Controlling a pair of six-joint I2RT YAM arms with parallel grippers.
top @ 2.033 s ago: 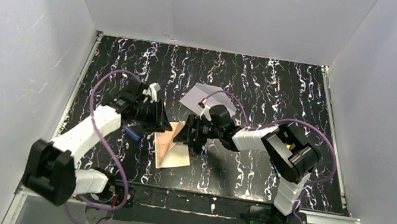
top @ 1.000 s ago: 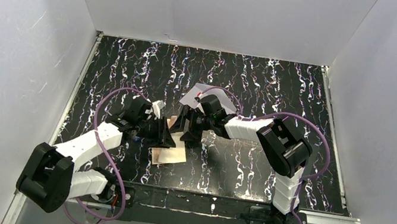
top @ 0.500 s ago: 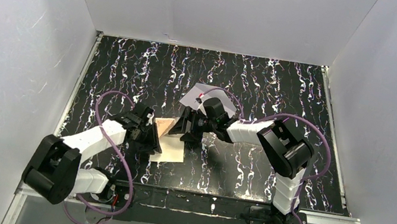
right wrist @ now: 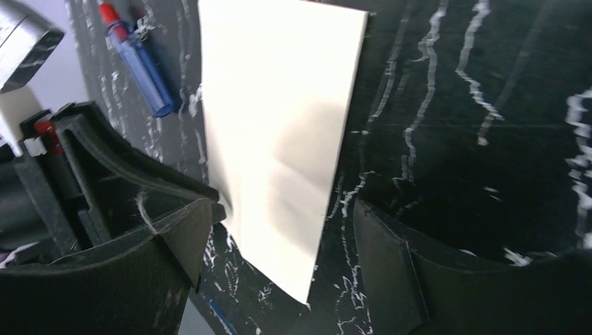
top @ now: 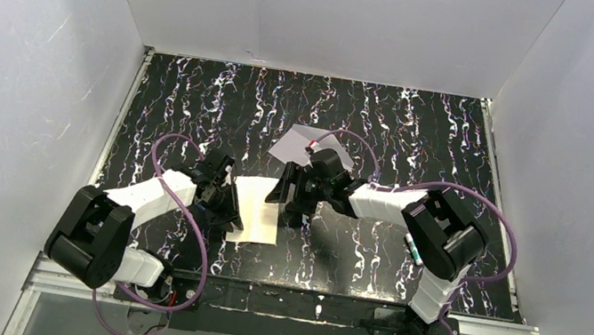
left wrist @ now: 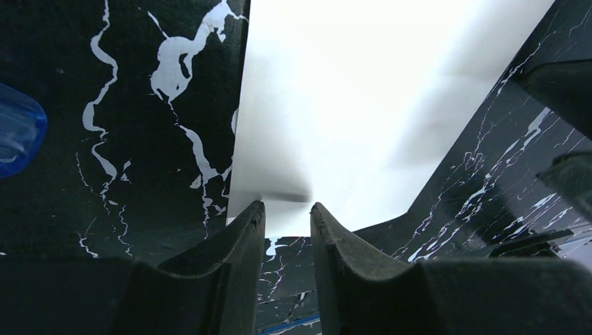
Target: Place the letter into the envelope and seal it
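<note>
letter (top: pixel 257 213) flat, left gripper (left wrist: pixel 283 211) slightly parted at its edge, right gripper (right wrist: pixel 280 208) wide open, arm (top: pixel 378 200) half hiding envelope (top: pixel 290 144), blue pen (right wrist: pixel 143 63) beside letter

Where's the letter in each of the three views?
Top external: letter sits low centre on the table.
Left wrist: letter fills the upper middle.
Right wrist: letter is upper centre-left, running down the frame.
Shared landmark: the black white-veined table lies under it in all three. A blue pen lies left of it in both wrist views.
</note>
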